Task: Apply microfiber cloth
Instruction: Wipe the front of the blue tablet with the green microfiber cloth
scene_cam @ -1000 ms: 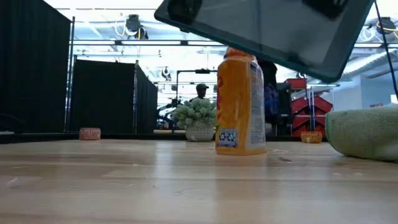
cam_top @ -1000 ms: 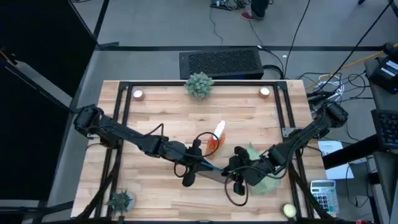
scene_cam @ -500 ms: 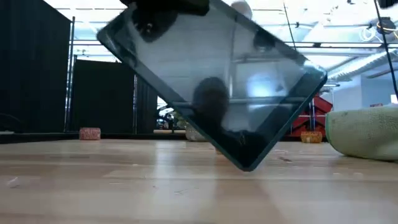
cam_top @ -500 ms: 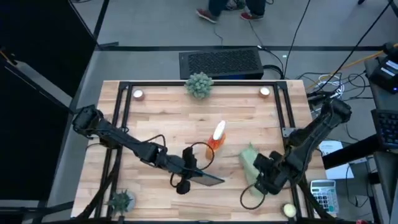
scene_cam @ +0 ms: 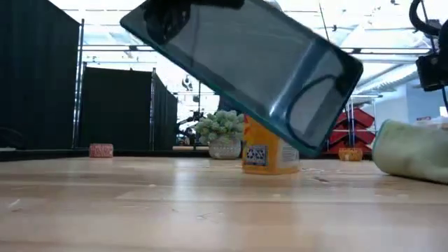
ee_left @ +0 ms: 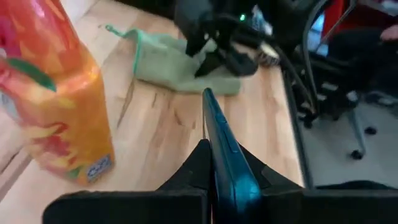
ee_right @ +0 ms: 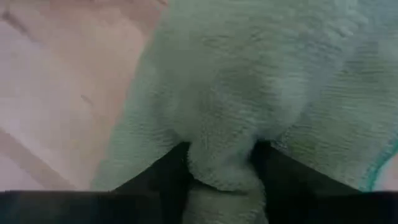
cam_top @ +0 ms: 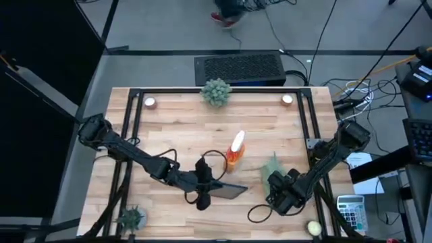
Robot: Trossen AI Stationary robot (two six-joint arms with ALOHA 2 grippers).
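At lower right of the high view, the right gripper [cam_top: 278,194] now pinches the microfiber cloth [cam_top: 272,169], which has bunched since earlier, while the left gripper [cam_top: 210,189] clamps the black phone [cam_top: 229,191], ready for wiping.

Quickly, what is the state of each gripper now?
Left gripper: shut on the black phone, held above the table.
Right gripper: shut on the microfiber cloth.

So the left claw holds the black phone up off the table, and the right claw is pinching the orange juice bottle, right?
Not quite. The right claw is pinching the soft pale green microfiber cloth, not the orange juice bottle; the right wrist view shows this. The left claw does hold the flat black phone up.
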